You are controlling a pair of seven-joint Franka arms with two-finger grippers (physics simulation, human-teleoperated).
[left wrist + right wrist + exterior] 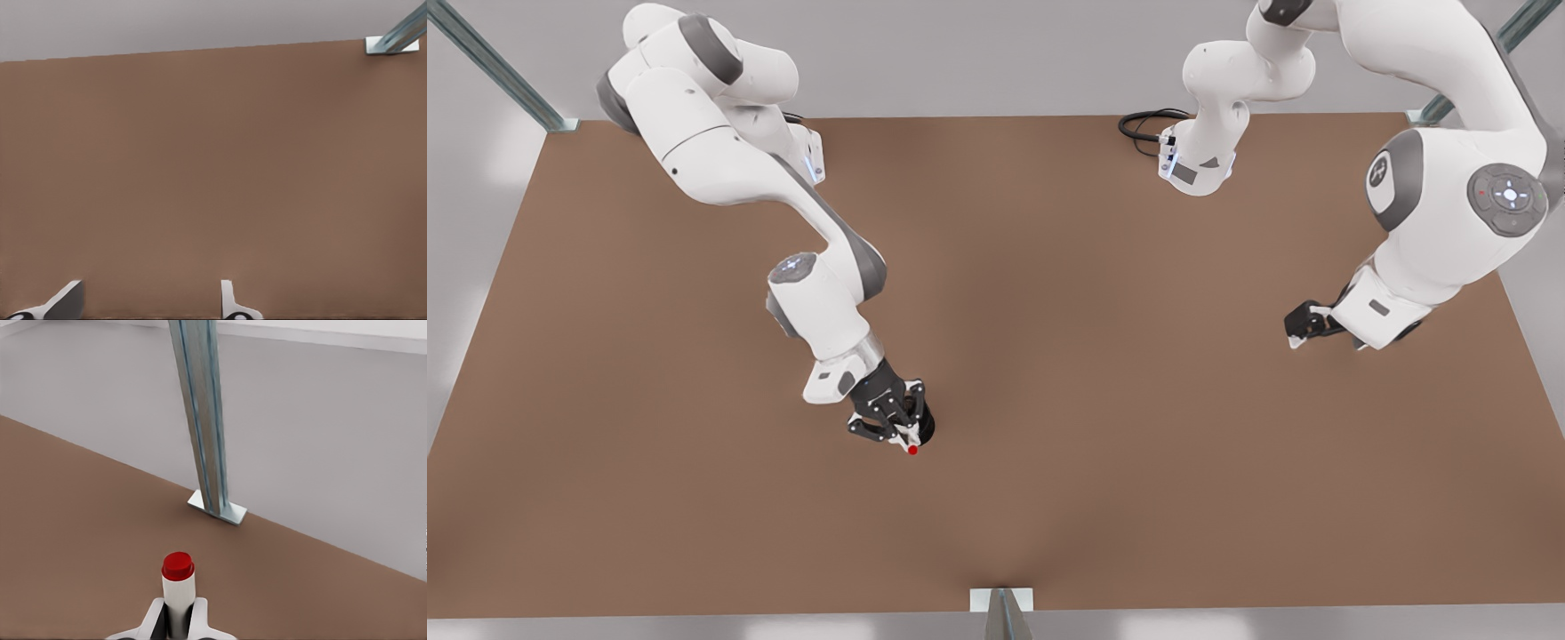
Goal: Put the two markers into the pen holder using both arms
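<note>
The thin white marker with the red cap is being clamped between the white fingertips of the right gripper, its cap projecting past them. In the front view this gripper is being held low over the flat brown bench, toward the front view's left of centre, and the red cap is being shown as a small dot at its tip. A dark cylindrical form is being glimpsed right behind the gripper; whether it is the pen holder cannot be told. The left gripper is being kept near the front view's right edge, its fingertips spread apart over bare bench with nothing between them. A grey metal frame post is being seen at the bench edge.
</note>
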